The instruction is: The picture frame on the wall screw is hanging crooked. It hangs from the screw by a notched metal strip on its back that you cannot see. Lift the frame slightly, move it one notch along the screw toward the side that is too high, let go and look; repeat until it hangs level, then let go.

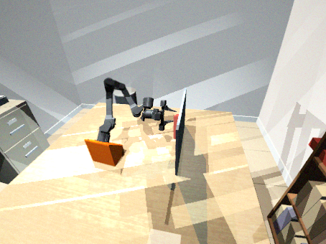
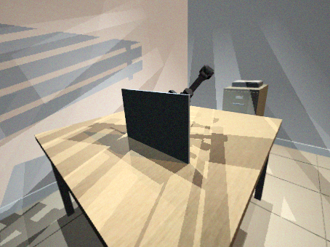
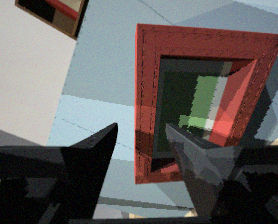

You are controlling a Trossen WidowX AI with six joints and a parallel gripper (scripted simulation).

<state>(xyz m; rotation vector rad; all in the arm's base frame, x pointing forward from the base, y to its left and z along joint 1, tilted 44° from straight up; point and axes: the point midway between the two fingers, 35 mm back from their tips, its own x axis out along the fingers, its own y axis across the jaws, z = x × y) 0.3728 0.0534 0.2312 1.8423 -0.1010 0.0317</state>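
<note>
The red picture frame (image 1: 175, 128) (image 3: 147, 85) hangs on the near face of the upright grey-blue panel (image 2: 156, 124) (image 3: 102, 75). In the wrist view its left side runs nearly straight up and its top edge slopes slightly down to the right. How level it hangs against the panel I cannot tell. The screw and the strip are hidden. My gripper (image 1: 173, 116) (image 3: 141, 126) is open and empty, its fingertips close in front of the frame. In the wrist view one finger is left of the frame's left side, the other overlaps its lower picture area.
An orange block (image 1: 104, 154) stands on the wooden table (image 1: 90, 205) (image 2: 120, 186) beside the arm's base. The panel stands across the table, beyond the gripper. A drawer cabinet (image 1: 21, 137) (image 2: 235, 100) and a shelf with boxes (image 1: 291, 198) stand off the table.
</note>
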